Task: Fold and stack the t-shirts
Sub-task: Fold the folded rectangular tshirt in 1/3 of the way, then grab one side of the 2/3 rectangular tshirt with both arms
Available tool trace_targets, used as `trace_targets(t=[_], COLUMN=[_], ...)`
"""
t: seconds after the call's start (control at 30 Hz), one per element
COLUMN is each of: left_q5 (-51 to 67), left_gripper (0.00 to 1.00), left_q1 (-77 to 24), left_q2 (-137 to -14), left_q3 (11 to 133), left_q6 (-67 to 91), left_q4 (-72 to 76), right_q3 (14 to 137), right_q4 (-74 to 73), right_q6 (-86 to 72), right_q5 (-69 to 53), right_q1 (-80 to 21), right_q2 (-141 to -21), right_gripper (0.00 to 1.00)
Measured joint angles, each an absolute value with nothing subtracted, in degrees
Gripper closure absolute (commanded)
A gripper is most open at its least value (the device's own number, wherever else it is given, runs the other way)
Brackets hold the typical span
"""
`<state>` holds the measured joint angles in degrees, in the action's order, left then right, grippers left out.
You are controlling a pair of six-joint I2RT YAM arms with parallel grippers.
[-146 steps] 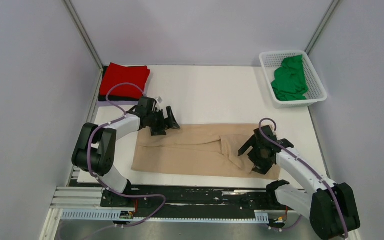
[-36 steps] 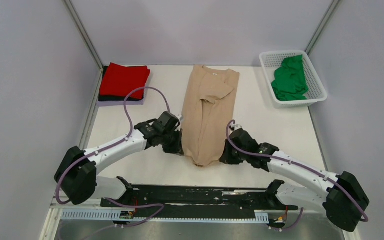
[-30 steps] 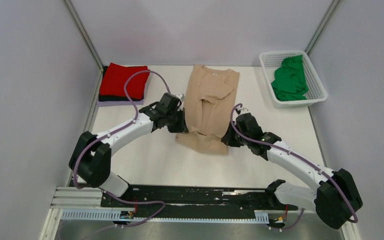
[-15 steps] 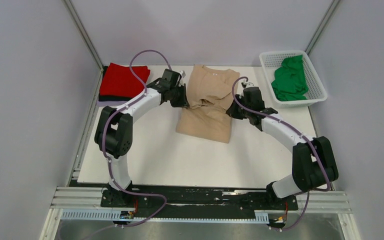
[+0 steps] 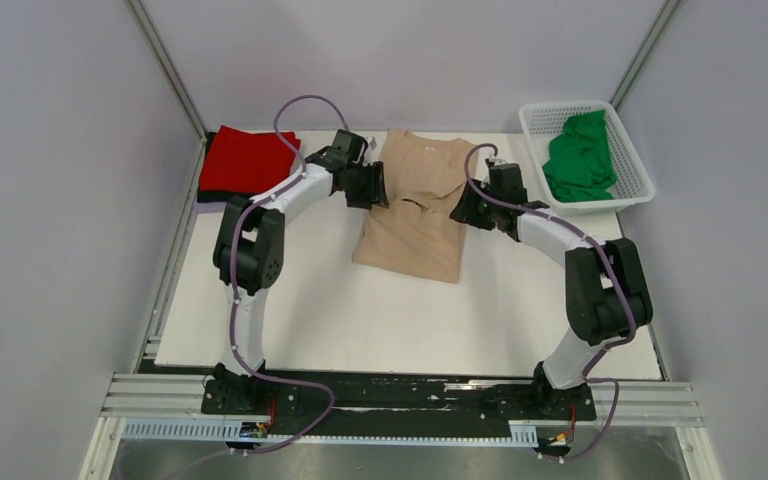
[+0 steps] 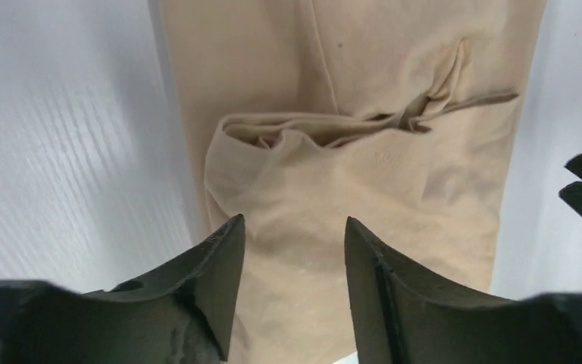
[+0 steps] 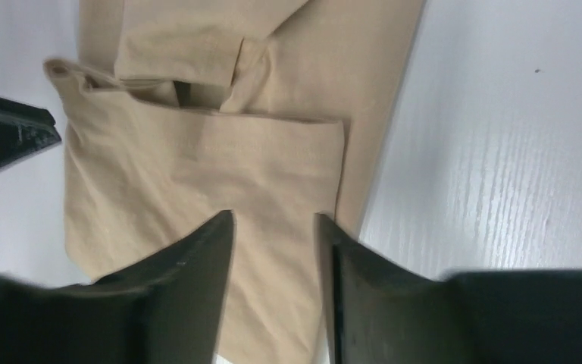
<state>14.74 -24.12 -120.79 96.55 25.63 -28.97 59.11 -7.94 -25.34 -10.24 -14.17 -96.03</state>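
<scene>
Beige t-shirt (image 5: pixel 412 228) lies doubled over at mid-table, the top layer's far edge rumpled. Left gripper (image 5: pixel 376 187) and right gripper (image 5: pixel 461 211) flank that edge, both spread and grasping nothing. A finger snagging it while pulling away would likely undo the fold. Beyond sit the red stack (image 5: pixel 250 160) far left and the basket (image 5: pixel 633 196) far right. I can read no writing.

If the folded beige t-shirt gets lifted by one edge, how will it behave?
Probably floppy: the beige t-shirt shows soft wrinkles. Its folded-over layer lies loose, so it would likely unfold. Thin cloth, probably light.
</scene>
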Motion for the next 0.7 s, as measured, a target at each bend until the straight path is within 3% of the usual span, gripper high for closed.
trace_targets(t=[0.07, 0.17, 0.3, 0.63, 0.7], left_q5=[15.16, 15.57, 15.31, 15.77, 16.10], left_gripper=[0.01, 0.00, 0.00, 0.00, 0.04], left_q1=[-23.49, -22.31, -21.19, -20.99, -20.99], left_q2=[-122.17, -122.67, -120.18, -98.63, -96.42], left_q3=[98.52, 100.64, 99.18, 71.31, 67.11], left_q6=[25.43, 26.09, 26.04, 26.70, 26.92], left_q4=[-28.99, -29.06, -28.47, -28.45, -28.40], right_q3=[61.41, 63.64, 61.78, 43.11, 40.23], right_q4=[-8.38, -8.84, -8.67, -11.09, -11.42], right_q6=[-25.63, -25.80, -26.11, -30.11, -31.81], right_q5=[-10.17, -10.17, -11.86, -18.35, -19.42], right_q1=[-13.56, -13.08, -12.78, -14.83, -15.64], right_q2=[-97.62, -98.00, -94.43, -78.22, -77.19], right_gripper=[0.28, 0.01, 0.00, 0.01, 0.04])
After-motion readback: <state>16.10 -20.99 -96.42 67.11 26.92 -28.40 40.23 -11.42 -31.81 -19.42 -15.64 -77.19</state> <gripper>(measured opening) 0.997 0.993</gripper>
